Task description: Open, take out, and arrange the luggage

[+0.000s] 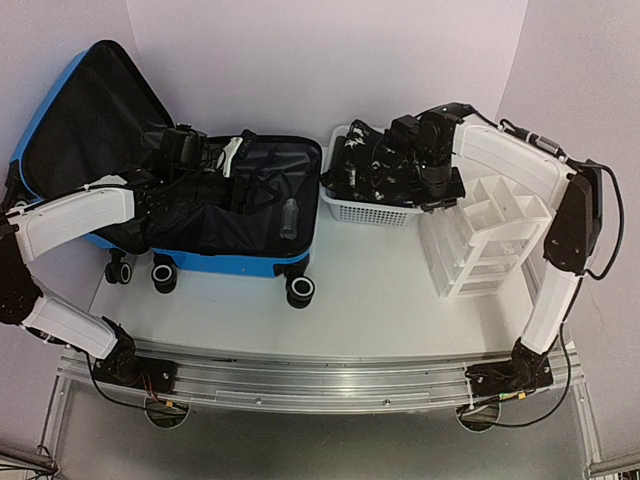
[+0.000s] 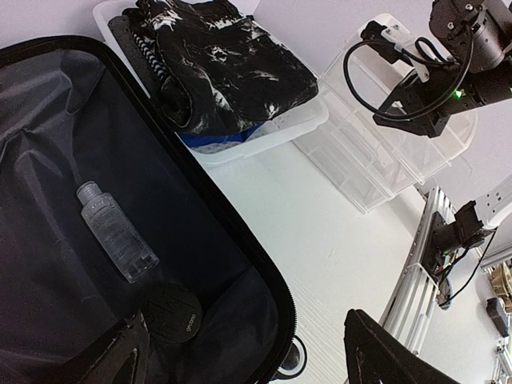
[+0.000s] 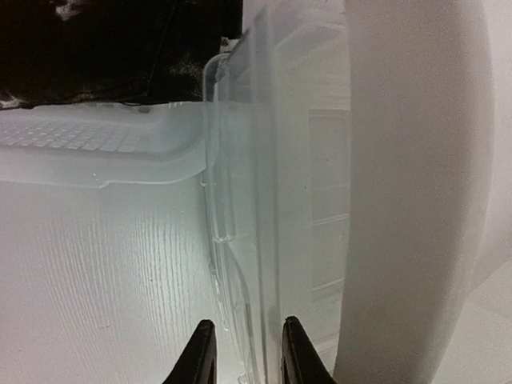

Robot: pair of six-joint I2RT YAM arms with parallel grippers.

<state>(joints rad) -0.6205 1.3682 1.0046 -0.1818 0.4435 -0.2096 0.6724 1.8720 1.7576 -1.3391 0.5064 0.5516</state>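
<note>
- The luggage (image 1: 240, 264) lies open on the left part of the table (image 1: 380, 300), its lid raised at the left. A clear bottle (image 2: 116, 232) lies on its black lining.
- The left arm is bent at the elbow and reaches over the open shell. Its end effector (image 2: 246, 318) hangs wide open and holds nothing.
- The right arm arches in from the right, with the wrist pointing down between the white basket (image 1: 370, 208) and the organizer (image 1: 495, 215). The fingers of its end effector (image 3: 248, 322) stand close around the organizer's clear edge. I cannot tell if they press it.
</note>
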